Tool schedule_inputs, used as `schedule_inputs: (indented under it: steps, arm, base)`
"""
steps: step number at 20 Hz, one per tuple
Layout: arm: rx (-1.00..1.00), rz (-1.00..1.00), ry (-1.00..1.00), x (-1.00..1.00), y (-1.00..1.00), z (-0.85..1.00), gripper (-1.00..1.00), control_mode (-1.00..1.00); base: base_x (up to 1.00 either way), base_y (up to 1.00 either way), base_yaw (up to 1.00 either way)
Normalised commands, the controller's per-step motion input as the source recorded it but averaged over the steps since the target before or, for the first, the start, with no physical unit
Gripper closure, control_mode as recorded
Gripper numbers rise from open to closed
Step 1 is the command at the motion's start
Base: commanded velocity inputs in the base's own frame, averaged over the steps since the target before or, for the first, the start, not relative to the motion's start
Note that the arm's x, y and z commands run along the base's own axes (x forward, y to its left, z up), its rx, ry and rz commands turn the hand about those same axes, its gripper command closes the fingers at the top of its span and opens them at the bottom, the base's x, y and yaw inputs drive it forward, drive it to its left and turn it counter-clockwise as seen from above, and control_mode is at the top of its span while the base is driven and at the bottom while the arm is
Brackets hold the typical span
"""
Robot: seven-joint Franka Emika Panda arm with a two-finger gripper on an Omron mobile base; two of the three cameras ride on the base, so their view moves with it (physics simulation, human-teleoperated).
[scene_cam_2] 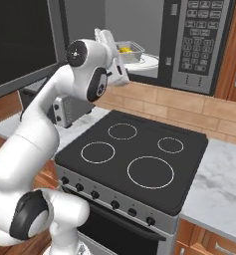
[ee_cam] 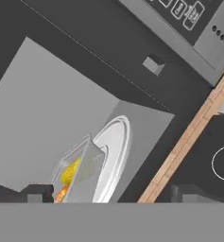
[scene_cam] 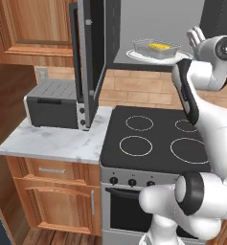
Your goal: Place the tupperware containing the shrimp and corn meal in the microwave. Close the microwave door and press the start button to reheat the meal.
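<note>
1. The gripper (ee_cam: 106,194) stands wide, holding nothing.
2. The tupperware (ee_cam: 80,168) sits on the white turntable (ee_cam: 114,156) inside the microwave (scene_cam_2: 201,45), just ahead of the fingertips.
3. Judged light, rigid, slippery; grip its rim.
4. The microwave door (scene_cam: 88,62) stands open.

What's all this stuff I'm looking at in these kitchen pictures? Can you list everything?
tupperware: one, clear-grey, on the turntable plate inside the microwave.
shrimp and corn meal: yellow and orange food, in the tupperware.
turntable plate: one, white, on the microwave floor.
microwave: one, dark grey with a button panel, above the stove.
microwave door: one, black glass, swung open.
toaster oven: one, grey, on the counter beside the stove.
stove: one, black top with four ring burners, knobs in front.
counter: white marble over wooden cabinets.
hand: one, white, at the microwave opening near the tupperware.
</note>
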Motion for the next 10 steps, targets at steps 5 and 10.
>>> schedule_inputs:
  steps: [5,10]
  arm:
    - [-0.05,0.09,-0.13,-0.7,0.0,0.07,-1.0,-1.0]
    - [-0.21,0.18,-0.12,-0.71,0.31,0.11,-1.0,-1.0]
  base:
    - [0.0,0.0,0.0]
    - [0.0,0.0,0.0]
